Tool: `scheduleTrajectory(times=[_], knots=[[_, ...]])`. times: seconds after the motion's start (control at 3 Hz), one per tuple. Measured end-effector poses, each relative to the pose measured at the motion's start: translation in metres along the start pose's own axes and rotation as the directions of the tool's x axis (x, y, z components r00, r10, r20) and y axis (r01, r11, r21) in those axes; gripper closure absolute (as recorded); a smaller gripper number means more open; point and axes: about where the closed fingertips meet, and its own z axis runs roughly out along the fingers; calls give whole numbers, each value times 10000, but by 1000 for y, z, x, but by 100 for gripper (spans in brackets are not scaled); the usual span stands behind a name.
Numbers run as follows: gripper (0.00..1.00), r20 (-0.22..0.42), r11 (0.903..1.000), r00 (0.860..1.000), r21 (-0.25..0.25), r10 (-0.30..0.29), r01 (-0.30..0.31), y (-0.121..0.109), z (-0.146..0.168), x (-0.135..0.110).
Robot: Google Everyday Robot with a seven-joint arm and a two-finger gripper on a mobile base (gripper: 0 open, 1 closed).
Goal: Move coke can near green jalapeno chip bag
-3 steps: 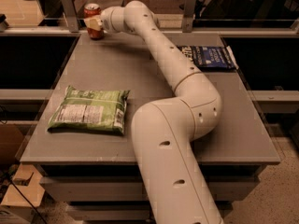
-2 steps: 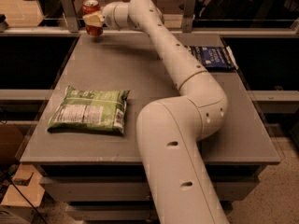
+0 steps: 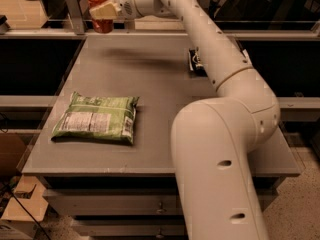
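Camera view looks down across a grey table [image 3: 160, 89] from its near side, with the robot's thick white arm [image 3: 220, 79] rising from the lower right and reaching over to the far left corner. At that corner the gripper [image 3: 103, 11] pinches the coke can [image 3: 103, 26], one pale finger [image 3: 106, 11] crossing the front of the red can below its silver top. The can is held upright above the table's far edge, in front of a metal rail [image 3: 75, 9]; its base is clear of the surface. The green jalapeno chip bag [image 3: 95, 119] lies flat on the near left part of the table, white label panel up, well apart from the can. A dark bag [image 3: 194, 64] peeks out behind the arm near the far right side, mostly hidden. A cardboard box [image 3: 20, 204] sits on the floor at lower left.
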Motion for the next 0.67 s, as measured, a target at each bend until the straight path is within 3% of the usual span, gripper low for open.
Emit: scheduleTrajectory(times=[0.33,0.67], knots=[[100,-432,9976,9989,-671,-202,172,39,-45,-9],[100,-422,9976,9989,-668,-203,174,39,-45,-9]])
